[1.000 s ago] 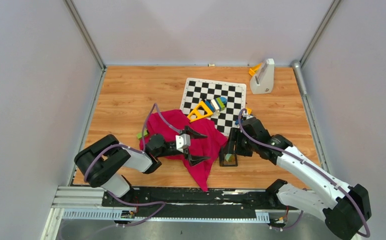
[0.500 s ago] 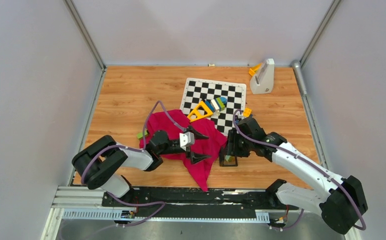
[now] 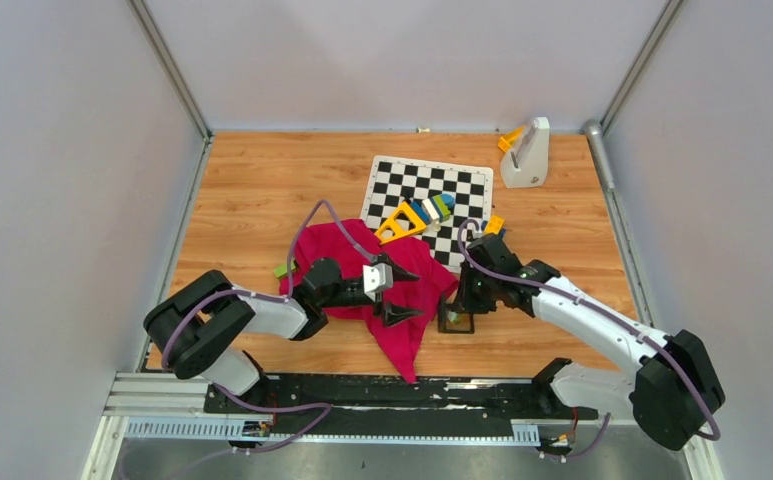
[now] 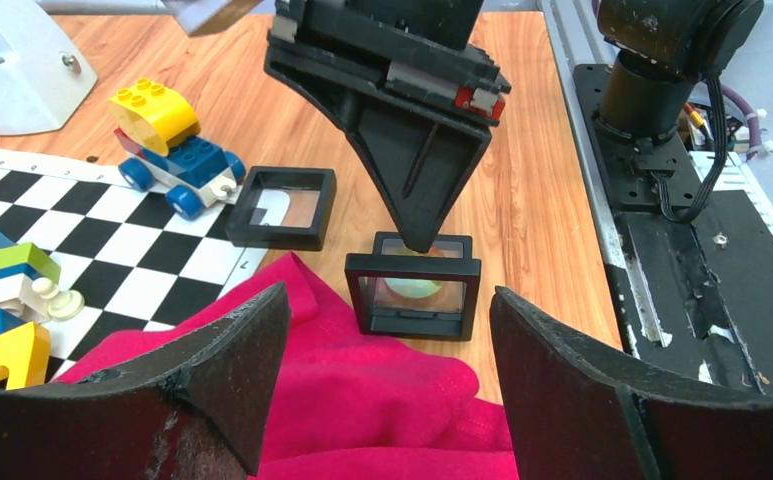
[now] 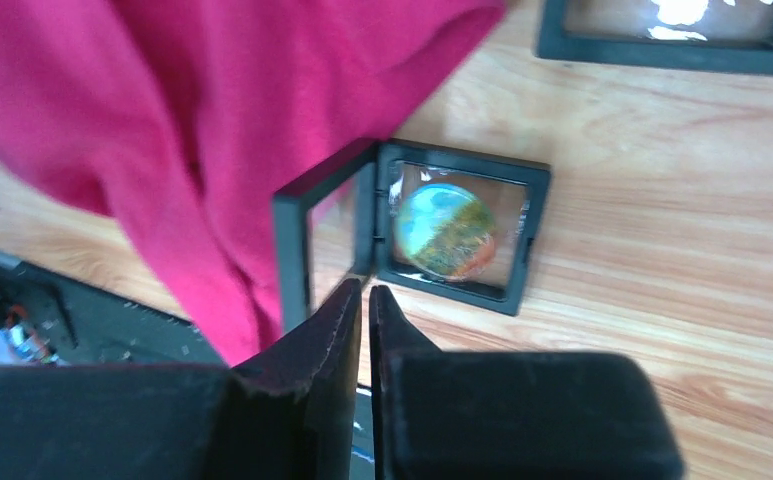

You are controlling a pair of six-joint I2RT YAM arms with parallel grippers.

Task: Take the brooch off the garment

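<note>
I see the brooch (image 5: pixel 445 231) lying inside a small black frame (image 5: pixel 452 288) on the bare table (image 4: pixel 532 150), just off the right edge of the garment (image 5: pixel 162 120), not on the cloth itself. The frame looks opened like a case, one half tilted up against a fold of the garment. My right gripper (image 5: pixel 364 292) points down at the frame's edge with its fingers pinched to a thin slit. Its tips are at the rim, but I cannot tell whether they nip it. From the left wrist that gripper is a black wedge standing over the frame, in the way of a straight reach. My left gripper (image 3: pixel 402 294) hangs low over the garment with its fingers spread wide, holding nothing, and faces the frame. Behind the frame lies a second frame (image 4: pixel 284 238) at the corner of the board (image 4: pixel 132 250), with a toy car (image 4: pixel 167 140) just beyond it. A yellow triangle (image 3: pixel 402 222) rests where board and garment meet. A white stand (image 3: pixel 525 155) is far back.
</note>
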